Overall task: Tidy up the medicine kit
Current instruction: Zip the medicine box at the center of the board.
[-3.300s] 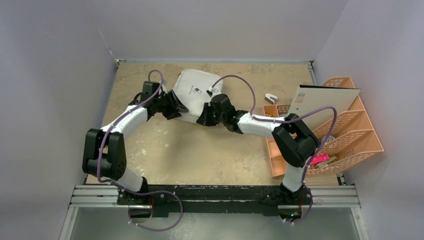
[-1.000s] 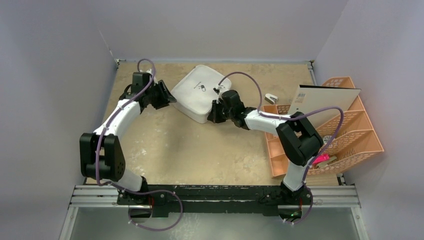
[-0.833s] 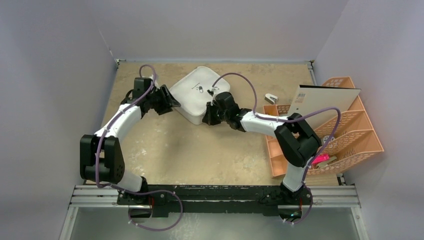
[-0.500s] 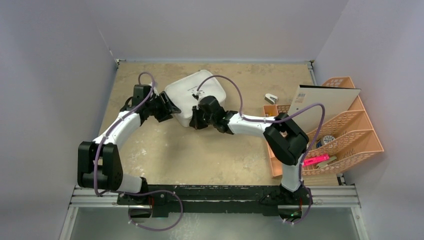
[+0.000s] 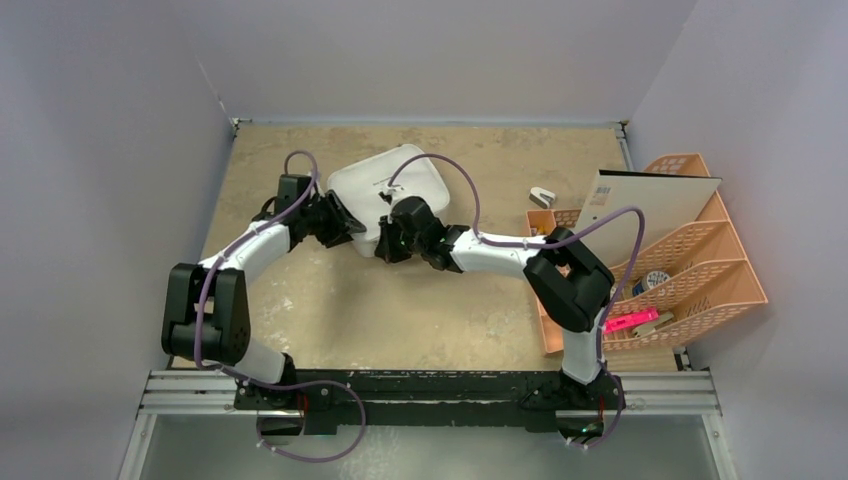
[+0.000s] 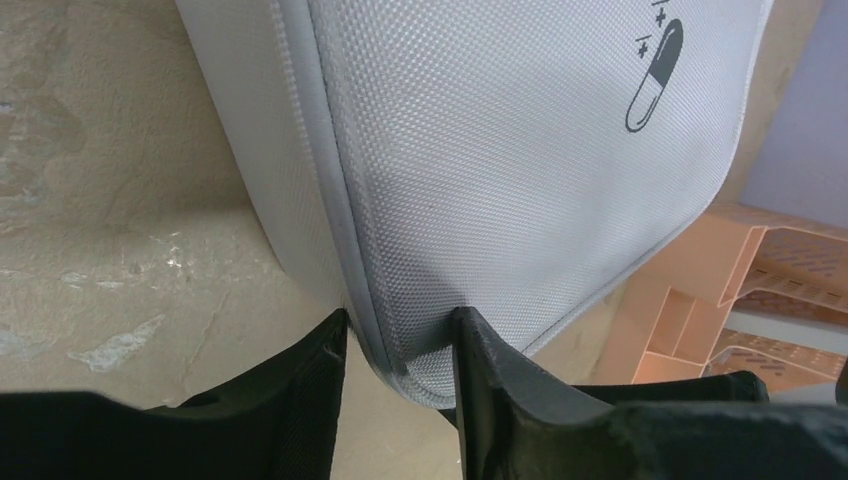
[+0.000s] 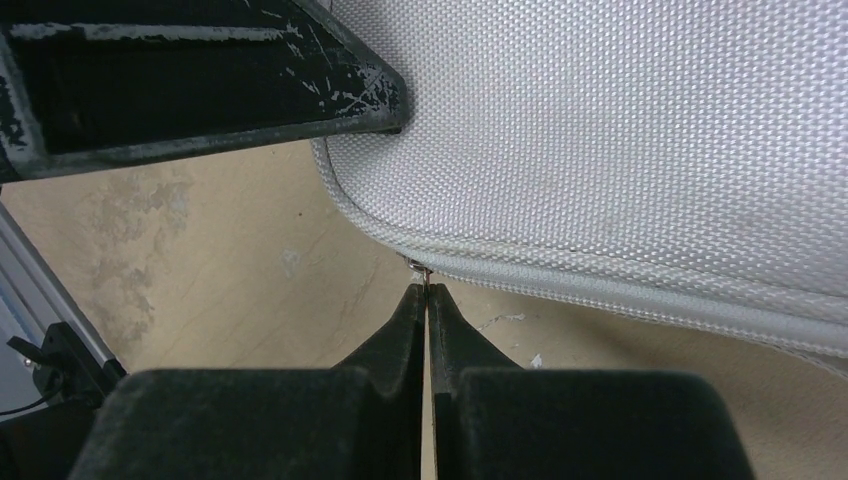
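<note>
Gripping the kit point(image 5: 368, 186) by a corner, the left gripper point(image 6: 400, 322) holds it at the table point(image 5: 400, 310)'s 11 o'clock; the right gripper point(image 7: 427, 290) is clenched, tips touching the kit's zipper edge.

The medicine kit point(image 6: 500, 170) is covered in matt, woven grey cloth; the table point(image 6: 110, 230) is surfaced in mottled, rough-looking beige.

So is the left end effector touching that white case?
Touching. Left wrist view: the left end effector pinches a corner of the medicine kit.
</note>
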You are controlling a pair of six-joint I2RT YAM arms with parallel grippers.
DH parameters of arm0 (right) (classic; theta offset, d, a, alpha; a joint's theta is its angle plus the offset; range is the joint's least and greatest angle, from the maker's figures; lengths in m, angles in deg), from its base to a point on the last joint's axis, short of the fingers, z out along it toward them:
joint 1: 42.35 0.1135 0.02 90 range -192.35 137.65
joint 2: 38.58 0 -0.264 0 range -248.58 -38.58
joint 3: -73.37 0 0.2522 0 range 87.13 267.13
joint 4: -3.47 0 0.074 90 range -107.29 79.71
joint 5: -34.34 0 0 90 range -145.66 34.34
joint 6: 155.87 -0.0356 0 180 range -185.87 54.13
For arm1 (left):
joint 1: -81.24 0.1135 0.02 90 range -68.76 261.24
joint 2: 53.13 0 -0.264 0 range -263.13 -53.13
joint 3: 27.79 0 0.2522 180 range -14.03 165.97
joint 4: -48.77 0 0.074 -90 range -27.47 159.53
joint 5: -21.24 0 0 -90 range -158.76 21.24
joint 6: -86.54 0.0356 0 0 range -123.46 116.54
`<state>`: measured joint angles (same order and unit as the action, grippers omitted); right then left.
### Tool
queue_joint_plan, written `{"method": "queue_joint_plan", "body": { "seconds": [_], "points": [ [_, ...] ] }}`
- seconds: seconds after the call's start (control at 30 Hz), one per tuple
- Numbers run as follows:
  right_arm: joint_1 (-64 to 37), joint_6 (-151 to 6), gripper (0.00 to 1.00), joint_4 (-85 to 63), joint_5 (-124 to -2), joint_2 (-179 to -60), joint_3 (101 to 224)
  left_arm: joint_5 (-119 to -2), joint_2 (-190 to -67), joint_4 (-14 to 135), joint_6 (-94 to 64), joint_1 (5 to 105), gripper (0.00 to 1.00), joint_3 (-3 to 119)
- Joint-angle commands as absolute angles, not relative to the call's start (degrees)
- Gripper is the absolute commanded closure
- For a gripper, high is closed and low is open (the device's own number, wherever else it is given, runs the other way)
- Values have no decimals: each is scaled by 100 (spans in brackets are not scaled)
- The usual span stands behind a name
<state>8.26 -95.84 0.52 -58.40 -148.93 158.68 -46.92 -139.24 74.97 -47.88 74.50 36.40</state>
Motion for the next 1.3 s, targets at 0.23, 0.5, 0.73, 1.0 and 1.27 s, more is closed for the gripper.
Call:
{"method": "queue_joint_plan", "body": {
  "seconds": [0.23, 0.5, 0.73, 1.0, 1.27],
  "points": [
    [756, -9117, 100, 38, -5230, -14346, 15351, -5833, -14364, 8354, -3972, 7412, 100, 4302],
    [419, -8504, 100, 86, -5082, -13970, 15033, -6015, -14444, 8552, -3633, 7421, 100, 4609],
    [239, -8296, 100, 171, -5235, -13836, 14944, -5902, -14447, 8512, -3676, 7421, 100, 4685],
    [123, -8180, 100, -164, -5052, -13831, 15020, -5889, -14521, 8557, -3585, 7421, 100, 4752],
    [-269, -7886, 100, 161, -5231, -13601, 14558, -5780, -14564, 8681, -3369, 7438, 100, 4911]
  ]
}}
